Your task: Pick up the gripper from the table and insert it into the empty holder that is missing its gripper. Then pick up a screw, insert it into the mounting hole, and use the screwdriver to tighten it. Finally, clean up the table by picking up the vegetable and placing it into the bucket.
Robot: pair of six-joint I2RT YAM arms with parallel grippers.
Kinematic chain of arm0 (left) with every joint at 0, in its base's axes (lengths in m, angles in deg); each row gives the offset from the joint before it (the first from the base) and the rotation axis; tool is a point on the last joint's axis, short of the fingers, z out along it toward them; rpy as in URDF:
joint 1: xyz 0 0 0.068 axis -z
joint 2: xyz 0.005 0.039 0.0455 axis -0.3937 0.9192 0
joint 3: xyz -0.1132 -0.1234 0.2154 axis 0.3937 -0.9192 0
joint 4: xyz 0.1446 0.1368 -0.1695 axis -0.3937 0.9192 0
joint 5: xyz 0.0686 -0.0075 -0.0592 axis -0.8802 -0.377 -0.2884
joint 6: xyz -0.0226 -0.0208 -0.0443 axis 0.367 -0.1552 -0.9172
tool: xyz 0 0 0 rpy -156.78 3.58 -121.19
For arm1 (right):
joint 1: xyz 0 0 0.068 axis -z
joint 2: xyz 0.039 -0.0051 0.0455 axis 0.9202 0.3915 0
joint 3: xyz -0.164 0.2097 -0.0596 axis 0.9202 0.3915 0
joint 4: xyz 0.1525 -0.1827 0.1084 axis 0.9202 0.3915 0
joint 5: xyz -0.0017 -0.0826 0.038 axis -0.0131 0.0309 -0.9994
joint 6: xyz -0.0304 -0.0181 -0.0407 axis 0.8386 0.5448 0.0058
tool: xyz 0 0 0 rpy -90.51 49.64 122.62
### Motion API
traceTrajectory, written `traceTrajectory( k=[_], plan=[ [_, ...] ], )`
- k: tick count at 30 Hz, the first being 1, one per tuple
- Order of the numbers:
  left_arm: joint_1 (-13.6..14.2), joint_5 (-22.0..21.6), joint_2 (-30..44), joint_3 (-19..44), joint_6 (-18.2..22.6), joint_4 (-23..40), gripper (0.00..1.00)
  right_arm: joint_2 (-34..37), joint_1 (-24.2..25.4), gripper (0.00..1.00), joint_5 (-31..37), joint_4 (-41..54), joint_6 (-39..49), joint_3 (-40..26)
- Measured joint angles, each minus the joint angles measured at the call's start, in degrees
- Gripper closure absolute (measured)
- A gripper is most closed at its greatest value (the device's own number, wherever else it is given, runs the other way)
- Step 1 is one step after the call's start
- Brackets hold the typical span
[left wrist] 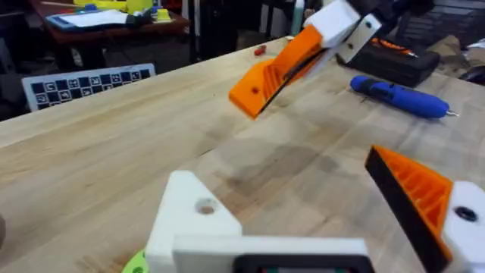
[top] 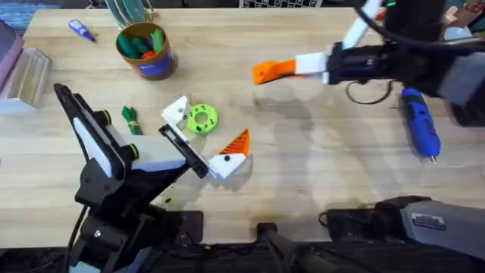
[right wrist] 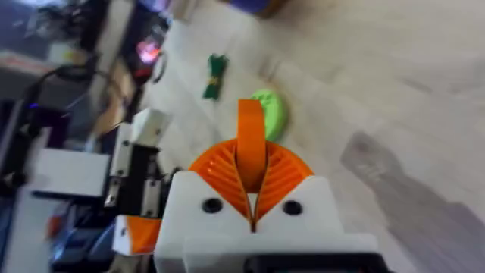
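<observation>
Above mid-surface on the right side, right tool (top: pixel 264 73) hangs clear of the wood, pointing left, ribbed orange pads clamped on the orange gripper wedge (right wrist: pixel 251 130); the wedge stands up between the pads in the right wrist view. Left tool (top: pixel 206 129) sits low at centre-left, fingers spread wide, nothing between them. Its far finger is the bare white holder (top: pixel 176 112), mounting hole visible in the left wrist view; its near finger carries an orange pad (top: pixel 238 142). Lime-green disc (top: pixel 202 119) lies on the surface (top: pixel 318 167) just beside the holder. Dark green vegetable (top: pixel 131 120) lies left of that, apart from both tools. Bucket (top: pixel 148 51) stands upright at far left, toy veg inside. Blue screwdriver (top: pixel 420 121) lies at far right, tip toward the near edge.
</observation>
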Motion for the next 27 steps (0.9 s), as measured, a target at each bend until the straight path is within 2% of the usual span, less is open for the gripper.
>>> traceTrajectory(
  k=[1,2,4,13,19,27],
  plan=[
    [0.00,0.55,0.00,0.00,0.00,0.00,0.010,1.03,-1.19,0.992,-1.35,-1.06,-1.39,0.00],
    [0.00,2.23,0.00,0.00,0.00,-0.02,0.010,4.13,-4.70,0.992,-5.58,-3.41,-5.89,0.00],
    [0.00,3.57,0.00,0.00,0.00,0.00,0.010,6.11,-6.30,0.992,-8.21,-3.78,-8.56,0.00],
    [0.00,9.93,0.00,0.00,0.00,0.09,0.010,10.23,-7.36,0.992,-19.59,-3.95,-14.06,0.02],
    [0.00,11.66,0.00,0.00,0.00,0.17,0.010,10.23,-8.53,0.992,-23.01,-4.13,-15.23,0.02],
    [0.00,12.26,0.00,0.00,0.00,0.20,0.010,10.25,-13.42,0.992,-23.96,-5.59,-15.59,0.02]
  ],
)
